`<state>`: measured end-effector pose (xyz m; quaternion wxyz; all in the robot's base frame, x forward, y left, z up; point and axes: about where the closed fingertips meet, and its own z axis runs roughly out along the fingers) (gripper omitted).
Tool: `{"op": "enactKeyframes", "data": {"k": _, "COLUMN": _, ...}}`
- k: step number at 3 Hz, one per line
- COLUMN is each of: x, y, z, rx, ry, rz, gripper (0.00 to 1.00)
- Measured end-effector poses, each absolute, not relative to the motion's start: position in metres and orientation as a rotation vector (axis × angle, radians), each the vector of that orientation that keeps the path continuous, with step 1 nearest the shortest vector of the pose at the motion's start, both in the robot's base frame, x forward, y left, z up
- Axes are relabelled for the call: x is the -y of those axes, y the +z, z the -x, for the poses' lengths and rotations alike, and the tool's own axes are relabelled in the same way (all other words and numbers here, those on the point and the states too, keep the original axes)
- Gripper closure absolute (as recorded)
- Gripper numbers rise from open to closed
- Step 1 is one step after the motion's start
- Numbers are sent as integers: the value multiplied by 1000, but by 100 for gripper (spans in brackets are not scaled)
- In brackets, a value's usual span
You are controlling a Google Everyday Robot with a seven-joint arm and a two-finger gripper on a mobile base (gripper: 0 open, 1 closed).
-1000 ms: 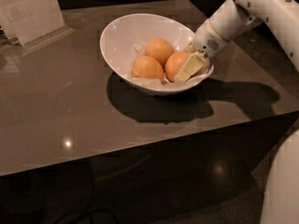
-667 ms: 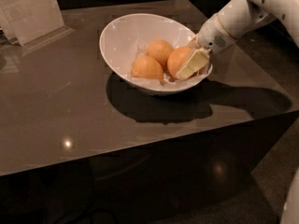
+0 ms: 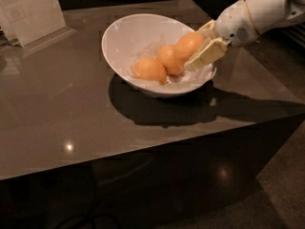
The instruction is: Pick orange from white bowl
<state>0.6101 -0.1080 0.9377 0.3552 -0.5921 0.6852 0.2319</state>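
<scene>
Upper right of the frame, camera view | gripper [image 3: 197, 47] reaches in over the white bowl's [image 3: 119, 35] right rim | jaws clamped on the orange [image 3: 187, 43], gripped from the side, likely to lift it | orange sits between the jaws, above the bowl's right side, just beside two paler fruits [image 3: 150, 68].

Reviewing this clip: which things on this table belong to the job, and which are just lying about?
Part of the job:
- orange, held in the gripper above the bowl's right side
- white bowl

Just lying about:
- left fruit and middle fruit, both in the bowl
- sign stand, at the far left of the table
</scene>
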Motion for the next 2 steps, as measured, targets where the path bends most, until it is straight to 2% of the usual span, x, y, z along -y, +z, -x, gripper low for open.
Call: {"op": "enactKeyframes", "data": {"k": 2, "x": 123, "y": 979, "z": -577, "rx": -1631, "ry": 672, "rz": 1444, "gripper": 100}}
